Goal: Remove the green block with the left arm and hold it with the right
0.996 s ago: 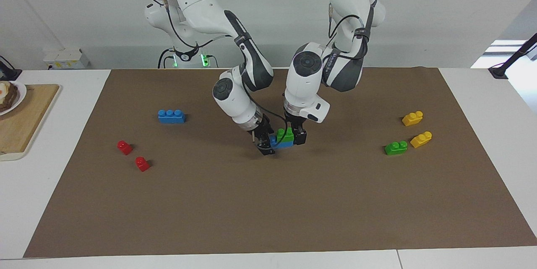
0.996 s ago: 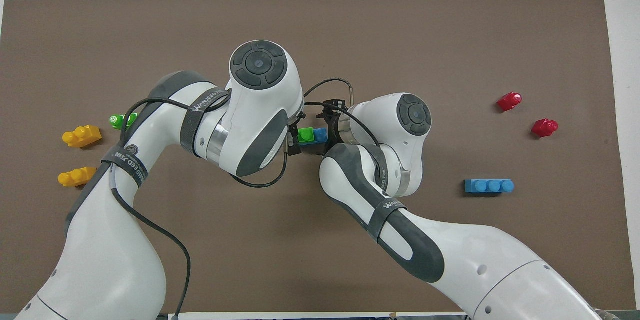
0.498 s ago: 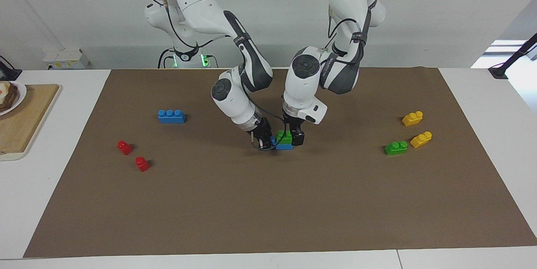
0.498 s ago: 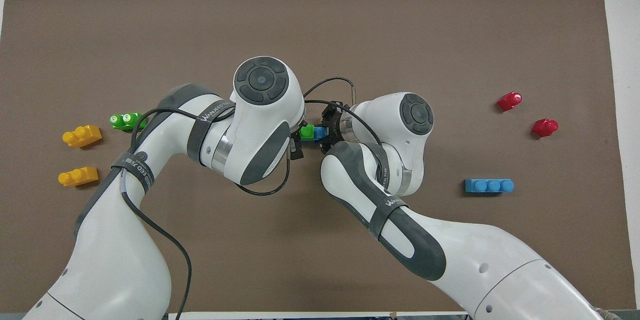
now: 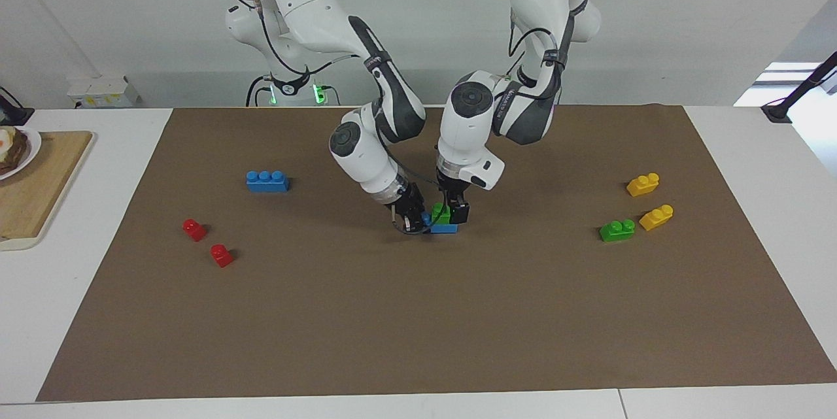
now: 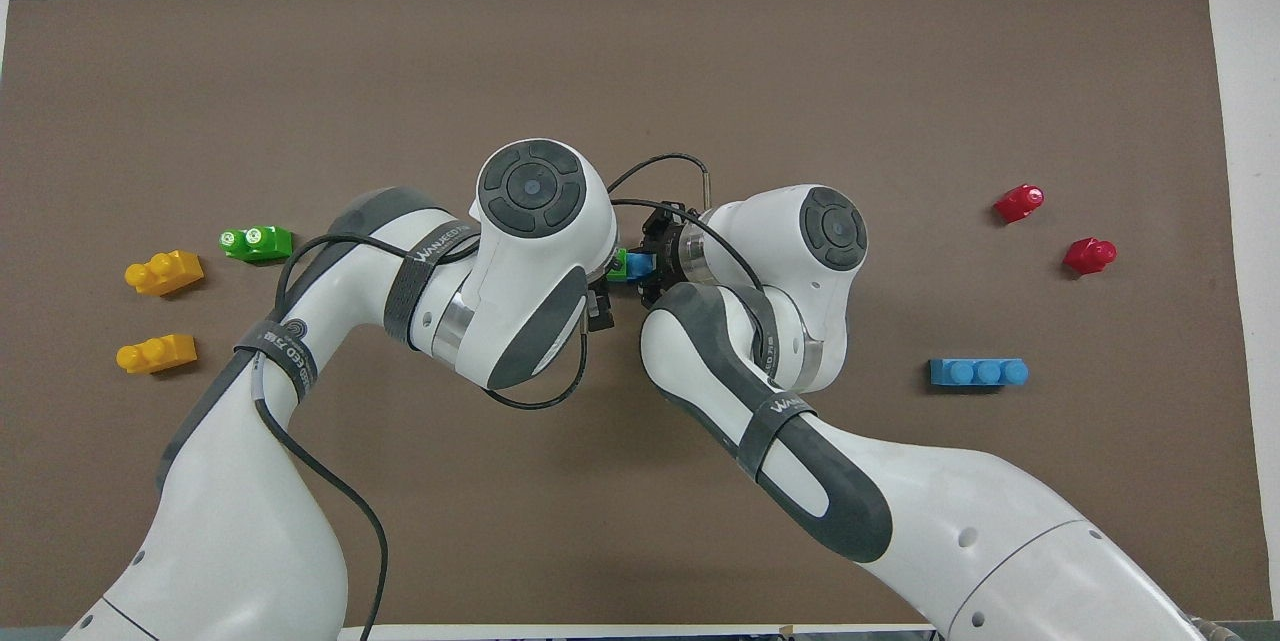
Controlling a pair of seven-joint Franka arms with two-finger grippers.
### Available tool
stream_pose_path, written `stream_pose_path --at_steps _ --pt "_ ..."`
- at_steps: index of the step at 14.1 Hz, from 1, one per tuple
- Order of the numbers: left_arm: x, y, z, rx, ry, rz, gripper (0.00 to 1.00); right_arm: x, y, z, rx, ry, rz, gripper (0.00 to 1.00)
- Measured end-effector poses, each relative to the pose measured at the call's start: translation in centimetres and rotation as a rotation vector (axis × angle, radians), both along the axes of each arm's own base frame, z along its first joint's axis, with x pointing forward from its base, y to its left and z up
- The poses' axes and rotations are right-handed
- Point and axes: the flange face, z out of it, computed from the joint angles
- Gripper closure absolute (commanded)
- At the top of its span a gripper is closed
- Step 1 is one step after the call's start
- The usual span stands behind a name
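In the middle of the brown mat [image 5: 418, 314], a green block [image 5: 440, 214] is stuck on top of a blue brick [image 5: 446, 229]. My left gripper [image 5: 449, 213] reaches down from above, open, with its fingers straddling the green block. My right gripper [image 5: 413, 221] comes in slantwise at the right arm's end of the blue brick and is shut on it. From overhead only slivers of the green block [image 6: 616, 263] and the blue brick [image 6: 637, 266] show between the two wrists. My left gripper's tips are hidden there.
A second green block [image 5: 616, 230] and two yellow bricks [image 5: 643, 184] [image 5: 656, 217] lie toward the left arm's end. A loose blue brick [image 5: 267, 181] and two red pieces [image 5: 194, 229] [image 5: 222, 255] lie toward the right arm's end. A wooden board [image 5: 33, 184] sits off the mat.
My right gripper has closed on the blue brick. My left gripper has shifted toward the right arm's end and settled over the green block, still open.
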Motion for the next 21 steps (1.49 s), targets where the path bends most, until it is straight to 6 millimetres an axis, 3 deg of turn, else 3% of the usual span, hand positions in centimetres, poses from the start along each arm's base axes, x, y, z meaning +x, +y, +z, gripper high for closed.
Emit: stream_pose_path --at_steps 7,12,17,20,21 --pt "-0.3 0.2 -1.4 -0.009 -0.012 0.013 0.0 0.2 -0.2 0.1 0.0 -0.003 -0.004 1.0" --pt "-0.4 0.2 -2.0 -0.009 -0.01 0.02 0.08 0.9 -1.6 0.0 -0.003 -0.008 -0.018 1.0" --pt "-0.7 -1.1 -1.9 -0.02 -0.021 0.012 0.1 0.8 -1.4 -0.1 -0.003 -0.006 -0.015 1.0" --pt "-0.8 -1.4 -2.1 -0.019 -0.02 0.01 0.48 0.7 -1.4 -0.1 -0.004 -0.005 -0.013 1.0" --pt "-0.7 -1.3 -2.1 -0.018 -0.025 0.01 0.69 0.6 -1.4 -0.2 -0.005 -0.004 -0.01 1.0"
